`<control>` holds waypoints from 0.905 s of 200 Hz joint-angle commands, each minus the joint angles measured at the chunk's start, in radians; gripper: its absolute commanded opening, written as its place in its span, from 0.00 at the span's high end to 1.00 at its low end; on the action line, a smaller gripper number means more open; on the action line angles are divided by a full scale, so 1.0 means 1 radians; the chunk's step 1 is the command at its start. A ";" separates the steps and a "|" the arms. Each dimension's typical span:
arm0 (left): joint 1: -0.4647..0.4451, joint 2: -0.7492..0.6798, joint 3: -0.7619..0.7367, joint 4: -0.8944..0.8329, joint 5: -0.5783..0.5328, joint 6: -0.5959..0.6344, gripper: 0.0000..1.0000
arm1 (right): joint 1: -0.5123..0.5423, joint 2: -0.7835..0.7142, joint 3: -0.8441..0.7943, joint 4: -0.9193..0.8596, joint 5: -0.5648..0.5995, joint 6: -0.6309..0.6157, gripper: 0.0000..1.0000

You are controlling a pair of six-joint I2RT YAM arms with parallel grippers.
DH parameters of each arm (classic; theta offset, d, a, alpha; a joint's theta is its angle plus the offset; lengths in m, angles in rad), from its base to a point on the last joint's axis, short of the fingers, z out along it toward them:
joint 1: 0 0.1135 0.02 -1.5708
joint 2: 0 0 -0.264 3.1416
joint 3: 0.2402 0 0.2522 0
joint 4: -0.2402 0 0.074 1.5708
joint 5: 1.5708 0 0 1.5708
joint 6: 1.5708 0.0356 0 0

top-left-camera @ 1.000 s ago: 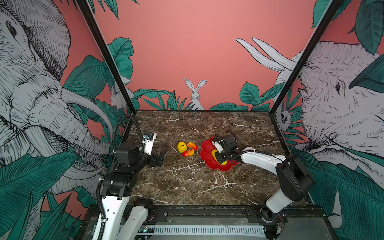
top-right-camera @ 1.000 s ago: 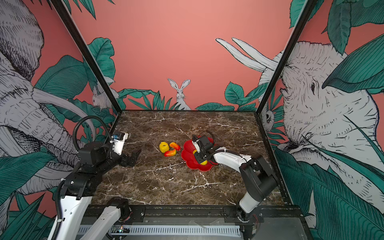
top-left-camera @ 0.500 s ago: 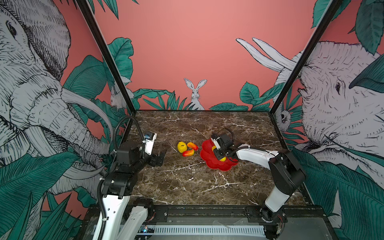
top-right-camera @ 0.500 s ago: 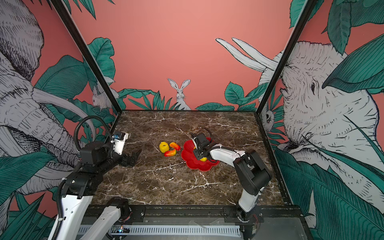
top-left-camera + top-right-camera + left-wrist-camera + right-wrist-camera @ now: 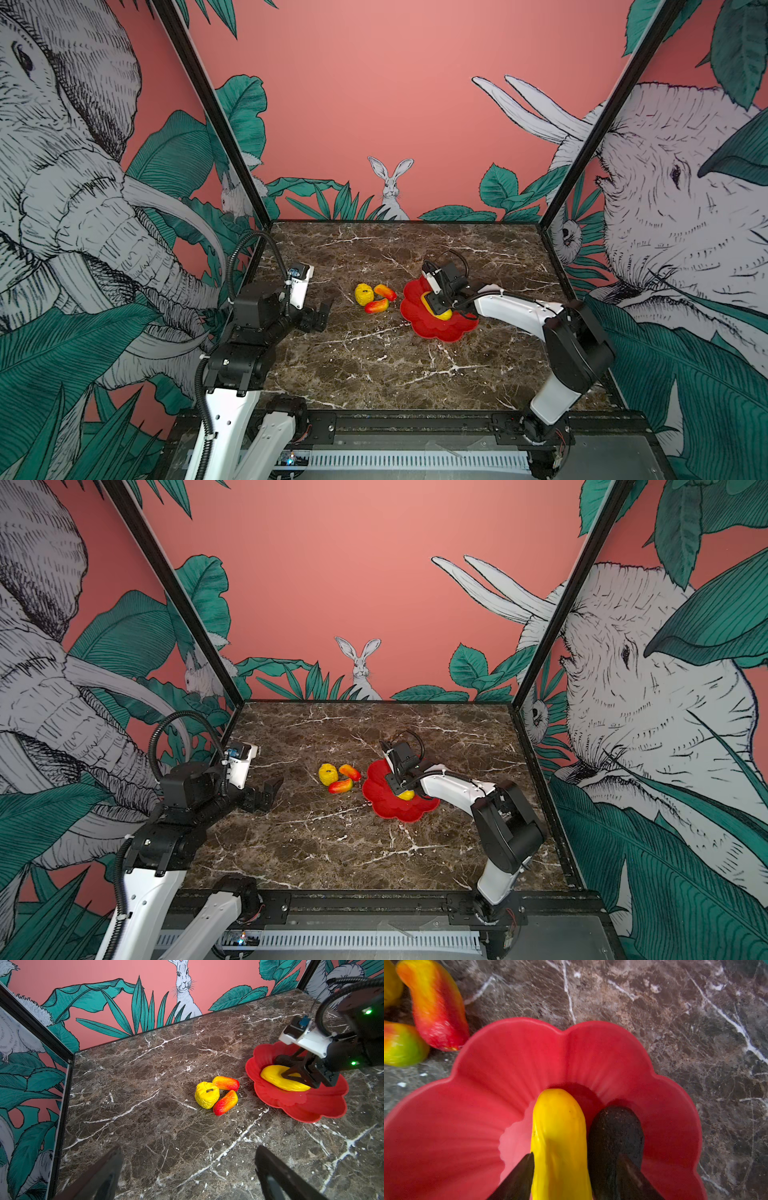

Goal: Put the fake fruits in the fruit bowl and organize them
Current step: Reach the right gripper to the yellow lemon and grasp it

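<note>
**Right gripper (image 5: 575,1155) has spread its jaws inside the fruit bowl (image 5: 446,1126)**

Half a second earlier its fingers were pinched on the smooth oblong yellow fruit (image 5: 558,1136). Now they stand apart, and the grip is released. The yellow fruit lies between the two fingers on the floor of the red flower-shaped bowl, with one finger just beside its flank. A blackish oval fruit (image 5: 614,1132) lies alongside it, touching it, and sits partly under the other finger.

In both top views the right gripper (image 5: 436,305) (image 5: 397,785) reaches down into the bowl (image 5: 432,330) (image 5: 399,810).

Three fruits lie outside the bowl on the marble table (image 5: 374,374), on the side of the right gripper that faces the left gripper (image 5: 189,1149). They are a bumpy round yellow fruit (image 5: 206,1095) and two red-orange tapered fruits (image 5: 226,1083) (image 5: 225,1103), clustered close together. The cluster is near the bowl's rim but apart from it.

The left gripper has its jaws wide open with nothing between them. It is held high over bare marble, well apart from the cluster, which lies ahead of it between the two grippers.
</note>
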 commanded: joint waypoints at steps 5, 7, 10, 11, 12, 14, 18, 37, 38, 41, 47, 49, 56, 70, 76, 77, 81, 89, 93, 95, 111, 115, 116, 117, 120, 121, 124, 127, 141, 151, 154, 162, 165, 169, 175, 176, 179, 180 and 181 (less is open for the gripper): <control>-0.003 -0.002 0.003 0.002 -0.004 0.012 0.00 | 0.040 -0.112 0.053 -0.029 -0.087 -0.062 0.30; -0.003 -0.002 0.003 0.002 -0.005 0.012 0.00 | 0.044 -0.113 0.058 -0.033 -0.092 -0.065 0.29; -0.003 -0.002 0.005 0.002 -0.005 0.012 0.00 | 0.049 -0.114 0.067 -0.039 -0.100 -0.069 0.27; -0.003 -0.002 0.005 0.002 -0.004 0.013 0.00 | 0.050 -0.115 0.069 -0.040 -0.104 -0.071 0.26; -0.004 -0.002 0.005 0.002 -0.004 0.013 0.00 | 0.052 -0.115 0.073 -0.043 -0.106 -0.072 0.26; -0.003 -0.002 0.005 0.002 -0.005 0.013 0.00 | 0.056 -0.115 0.079 -0.046 -0.111 -0.074 0.24; -0.003 -0.002 0.005 0.003 -0.003 0.012 0.00 | 0.062 -0.114 0.092 -0.051 -0.118 -0.079 0.19; -0.003 0.000 0.006 0.007 -0.001 0.012 0.00 | 0.096 -0.079 0.148 -0.040 -0.159 -0.082 0.01; -0.003 0.000 0.006 0.007 -0.001 0.012 0.00 | 0.097 -0.078 0.151 -0.037 -0.161 -0.082 0.01; -0.003 0.002 0.006 0.007 0.000 0.012 0.00 | 0.102 -0.063 0.161 -0.031 -0.166 -0.077 0.01; -0.003 0.004 0.006 0.007 0.003 0.012 0.00 | 0.113 -0.028 0.184 -0.018 -0.177 -0.069 0.01; -0.003 0.004 0.007 0.007 0.003 0.011 0.00 | 0.116 -0.021 0.194 -0.015 -0.180 -0.065 0.01; -0.003 0.007 0.007 0.008 0.004 0.010 0.00 | 0.129 0.018 0.229 -0.003 -0.188 -0.054 0.01; -0.003 0.009 0.006 0.008 0.007 0.007 0.00 | 0.157 0.105 0.316 0.015 -0.193 -0.028 0.01; -0.003 0.008 0.006 0.010 0.007 0.006 0.00 | 0.166 0.132 0.345 0.019 -0.202 -0.019 0.01; -0.003 0.009 0.006 0.010 0.006 0.006 0.00 | 0.168 0.140 0.350 0.021 -0.204 -0.017 0.01; -0.004 0.009 0.006 0.010 0.008 0.006 0.00 | 0.175 0.168 0.373 0.025 -0.207 -0.011 0.01; -0.003 0.009 0.006 0.010 0.008 0.006 0.00 | 0.187 0.216 0.415 0.035 -0.208 0.003 0.01; -0.003 0.008 0.006 0.010 0.009 0.006 0.00 | 0.192 0.238 0.435 0.040 -0.210 0.011 0.01; -0.003 0.009 0.005 0.009 0.008 0.006 0.00 | 0.193 0.251 0.444 0.041 -0.213 0.014 0.01; -0.003 0.008 0.008 0.005 0.006 0.008 0.00 | 0.205 0.332 0.516 0.052 -0.229 0.049 0.01; -0.003 0.009 0.009 0.004 0.007 0.009 0.00 | 0.206 0.349 0.530 0.056 -0.233 0.057 0.01; -0.003 0.009 0.009 0.005 0.007 0.009 0.00 | 0.206 0.352 0.533 0.058 -0.235 0.059 0.01; -0.003 0.008 0.009 0.005 0.006 0.009 0.00 | 0.206 0.357 0.537 0.059 -0.237 0.061 0.01; -0.003 0.007 0.009 0.005 0.008 0.009 0.00 | 0.208 0.369 0.547 0.061 -0.241 0.068 0.01; -0.003 0.007 0.009 0.005 0.008 0.009 0.00 | 0.207 0.374 0.550 0.062 -0.242 0.069 0.01; -0.003 0.008 0.008 0.005 0.007 0.009 0.00 | 0.209 0.385 0.560 0.063 -0.246 0.075 0.01; -0.003 0.007 0.008 0.006 0.008 0.009 0.00 | 0.210 0.396 0.568 0.064 -0.247 0.079 0.01; -0.003 0.007 0.007 0.007 0.009 0.009 0.00 | 0.212 0.445 0.601 0.075 -0.259 0.098 0.01; -0.004 0.006 0.004 0.009 0.008 0.009 0.00 | 0.214 0.473 0.620 0.087 -0.272 0.114 0.01; -0.004 0.005 0.002 0.010 0.009 0.009 0.00 | 0.213 0.481 0.624 0.089 -0.273 0.118 0.01; -0.003 0.004 0.001 0.011 0.009 0.007 0.00 | 0.215 0.500 0.635 0.099 -0.281 0.129 0.01; -0.004 0.003 0.000 0.011 0.009 0.007 0.00 | 0.216 0.507 0.638 0.103 -0.282 0.134 0.01; -0.003 0.002 -0.001 0.012 0.009 0.007 0.00 | 0.216 0.516 0.643 0.107 -0.283 0.138 0.01; -0.003 0.002 -0.002 0.013 0.009 0.007 0.00 | 0.218 0.530 0.650 0.111 -0.284 0.146 0.01; -0.003 0.001 -0.003 0.013 0.009 0.008 0.00 | 0.218 0.532 0.652 0.111 -0.284 0.147 0.01; -0.003 0.001 -0.002 0.012 0.009 0.007 0.00 | 0.220 0.538 0.656 0.111 -0.281 0.150 0.01; -0.003 0.001 -0.002 0.012 0.010 0.007 0.00 | 0.221 0.541 0.659 0.111 -0.282 0.151 0.01; -0.003 0.001 -0.003 0.012 0.009 0.007 0.00 | 0.221 0.544 0.660 0.111 -0.282 0.151 0.01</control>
